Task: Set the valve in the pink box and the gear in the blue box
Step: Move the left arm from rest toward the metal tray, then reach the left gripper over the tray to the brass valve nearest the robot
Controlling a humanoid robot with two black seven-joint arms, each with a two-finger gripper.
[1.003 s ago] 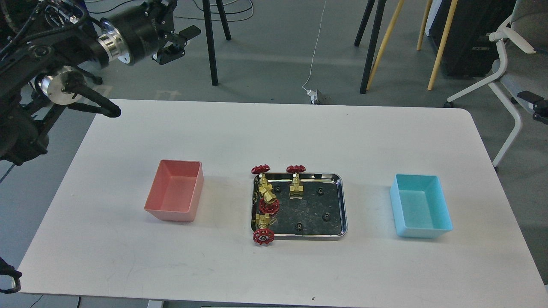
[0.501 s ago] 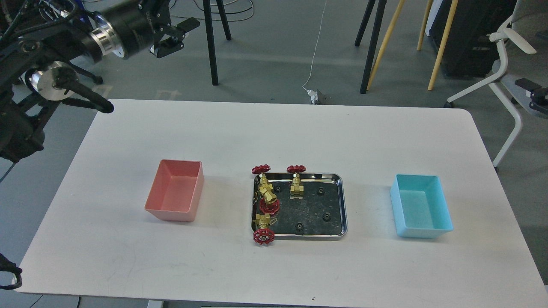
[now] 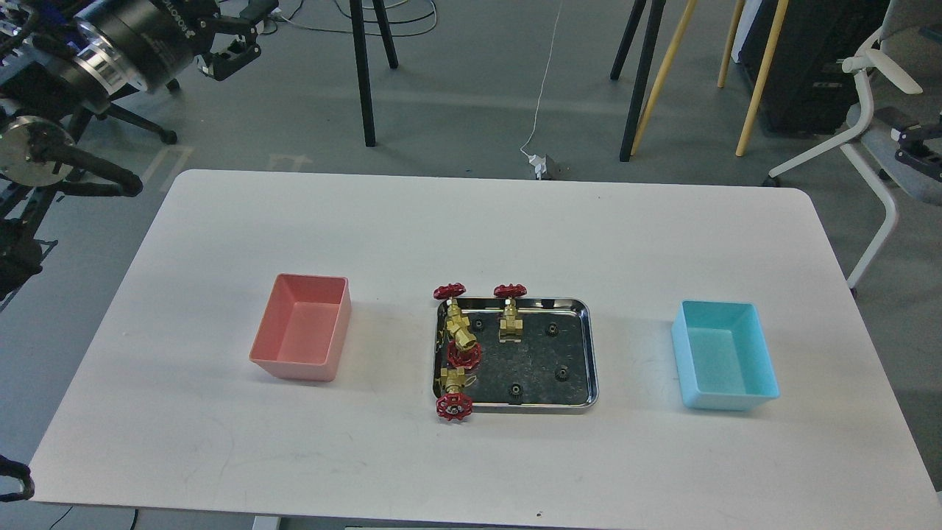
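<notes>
Several brass valves (image 3: 509, 322) with red handwheels lie in the left part of a steel tray (image 3: 593, 353) at the table's middle. Several tiny black gears (image 3: 561, 374) lie on the tray's right part. The pink box (image 3: 302, 327) stands empty to the left of the tray, and the blue box (image 3: 725, 355) stands empty to the right. My left gripper (image 3: 239, 37) is open and empty, high at the top left, beyond the table's far left corner. My right gripper (image 3: 909, 138) shows small and dark at the right edge, off the table.
The white table (image 3: 471, 235) bears only the tray and the two boxes. Behind it on the floor stand black and wooden tripod legs (image 3: 640, 81) and a cable. A white office chair (image 3: 876, 110) stands at the far right.
My left arm has swung left and upward, away from the table. The dark right gripper at the right edge has risen a little. The tray, valves, gears and boxes have not moved.
</notes>
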